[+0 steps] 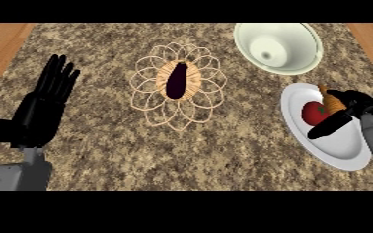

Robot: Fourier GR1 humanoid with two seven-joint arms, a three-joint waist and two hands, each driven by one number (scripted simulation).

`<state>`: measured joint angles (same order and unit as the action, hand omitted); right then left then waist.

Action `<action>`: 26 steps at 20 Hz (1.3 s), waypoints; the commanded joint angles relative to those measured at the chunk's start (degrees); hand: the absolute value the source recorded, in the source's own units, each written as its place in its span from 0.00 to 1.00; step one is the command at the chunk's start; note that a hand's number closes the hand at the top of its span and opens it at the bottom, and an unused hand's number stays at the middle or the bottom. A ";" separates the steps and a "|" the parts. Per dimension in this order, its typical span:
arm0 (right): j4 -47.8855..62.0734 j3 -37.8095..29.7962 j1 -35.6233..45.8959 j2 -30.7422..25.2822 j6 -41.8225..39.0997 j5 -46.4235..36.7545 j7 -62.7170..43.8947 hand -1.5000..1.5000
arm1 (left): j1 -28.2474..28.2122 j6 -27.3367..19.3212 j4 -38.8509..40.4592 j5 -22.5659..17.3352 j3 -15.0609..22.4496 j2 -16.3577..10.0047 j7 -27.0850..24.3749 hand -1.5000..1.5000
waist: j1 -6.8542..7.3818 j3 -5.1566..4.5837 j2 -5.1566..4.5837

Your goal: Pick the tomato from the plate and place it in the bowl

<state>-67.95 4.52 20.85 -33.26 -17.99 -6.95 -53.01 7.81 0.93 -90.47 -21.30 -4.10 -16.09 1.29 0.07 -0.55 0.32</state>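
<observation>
A red tomato (313,112) lies on the white plate (342,150) at the right edge of the counter. An orange carrot-like piece (332,100) rests on the plate just behind the tomato. My right hand (348,109) hovers over the plate, its thumb and fingers curved down around the tomato's right side; whether they touch it I cannot tell. The pale bowl (278,47) stands behind the plate at the upper right, with nothing in it. My left hand (42,106) rests open at the far left, fingers straight and pointing up.
A wire flower-shaped basket (149,106) sits mid-counter with a dark eggplant (177,80) in it. Speckled stone counter (109,153) spreads between the basket and the hands; wooden strips border it at the top corners.
</observation>
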 commanded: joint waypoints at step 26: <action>-16.90 26.66 11.56 5.83 -7.79 -22.98 34.54 1.00 | 0.78 0.99 -1.10 0.33 -0.37 1.40 2.75 0.50 | 1.34 0.60 -0.20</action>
<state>-79.30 25.29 30.33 -29.06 -26.69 -25.95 -25.54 8.15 2.25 -91.38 -20.77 -4.51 -14.90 3.22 2.01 -0.19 0.21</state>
